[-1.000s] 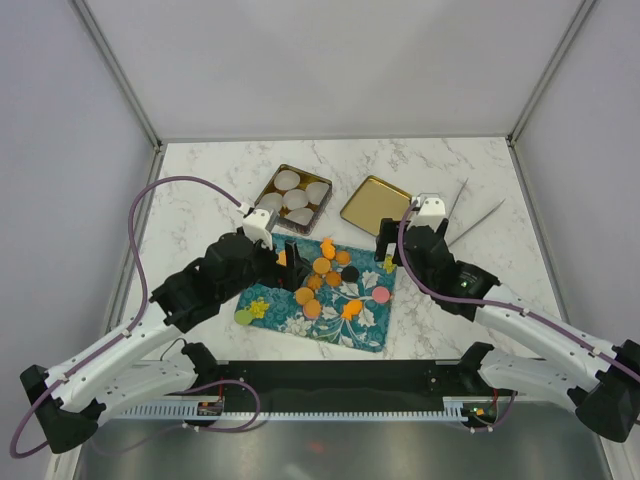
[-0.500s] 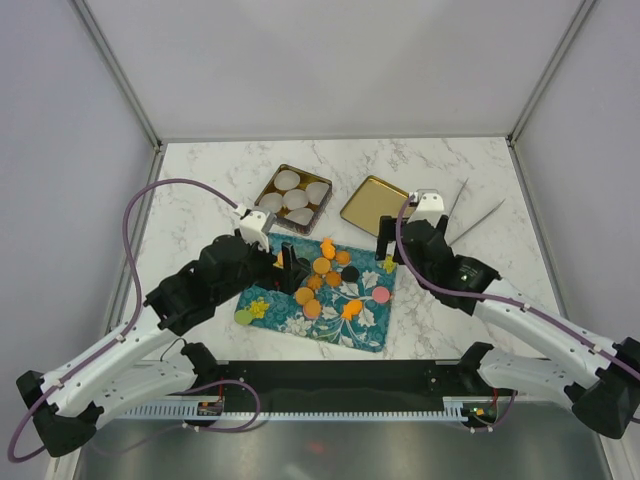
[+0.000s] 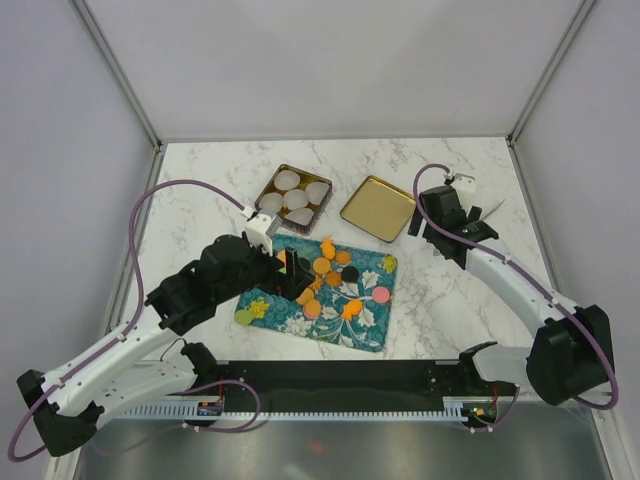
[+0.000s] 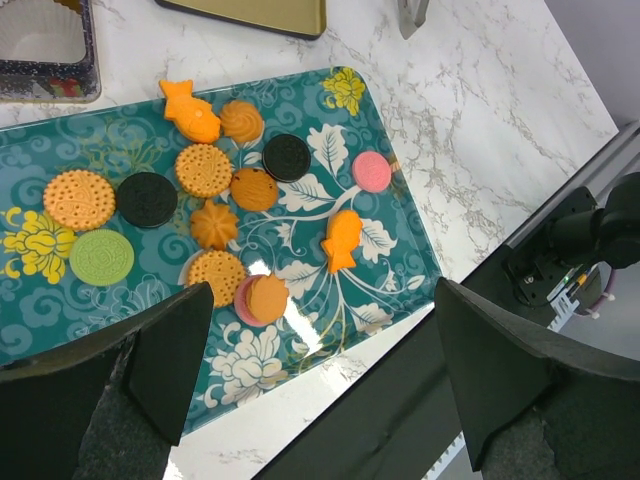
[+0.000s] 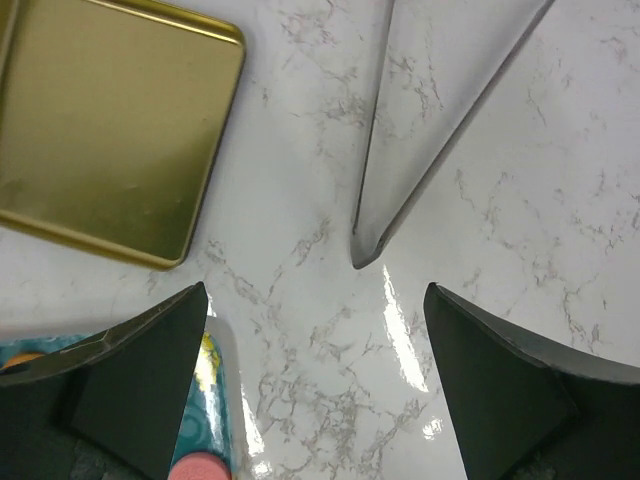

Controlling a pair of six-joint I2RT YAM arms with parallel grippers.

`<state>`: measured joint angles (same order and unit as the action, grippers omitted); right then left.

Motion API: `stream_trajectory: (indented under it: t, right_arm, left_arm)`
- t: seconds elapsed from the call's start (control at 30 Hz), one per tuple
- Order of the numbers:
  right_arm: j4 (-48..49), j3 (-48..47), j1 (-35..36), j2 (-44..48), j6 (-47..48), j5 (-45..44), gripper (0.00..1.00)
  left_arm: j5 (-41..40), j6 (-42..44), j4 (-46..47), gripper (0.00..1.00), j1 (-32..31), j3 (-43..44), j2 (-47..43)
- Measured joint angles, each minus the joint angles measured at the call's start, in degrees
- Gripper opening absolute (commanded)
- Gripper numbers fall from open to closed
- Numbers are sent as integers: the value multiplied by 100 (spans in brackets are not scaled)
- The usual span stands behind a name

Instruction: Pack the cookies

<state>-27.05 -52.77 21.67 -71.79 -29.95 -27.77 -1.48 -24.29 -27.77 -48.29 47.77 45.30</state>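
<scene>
Cookies, mostly orange with some black, pink and green, are seen loose on a teal floral tray on the marble surface, with the left fingers held wide apart above them. Beyond the tray's far edge, a dark tin is noted holding white paper cups, with a gold lid beside it. The right fingers, also spread, are hung past the tray's far right corner.

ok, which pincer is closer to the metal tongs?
Right. The right pincer hovers open directly over the joined end of the tongs, beside the gold lid. The left pincer is far off, open above the cookies on the teal tray.
</scene>
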Motion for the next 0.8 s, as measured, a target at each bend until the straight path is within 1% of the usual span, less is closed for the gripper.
stream_trajectory:
  t: [0.2,0.3,0.43,0.53,0.67,0.8]
  right_arm:
    - [199,2,-704,-651,-153,79,98]
    - [374,-50,-1071,-1121,-203,98,98]
    - [616,-380,-1451,-2011,-219,273,98]
    - [776,-632,-1729,-2516,-216,509,98]
    - [946,-1062,-2026,-3091,-210,691,97]
    - [1075,-1290,-2144,-3442,-219,846,94]
  left_arm:
    - [179,-2,0,100,-2,-24,17]
    - [203,0,-2,100,-2,-35,2]
    - [212,0,-2,100,-2,-35,-11]
    - [212,0,-2,100,-2,-37,-28]
    - [214,0,-2,100,-2,-63,-83]
    - [212,-2,-4,100,-2,-105,-116]
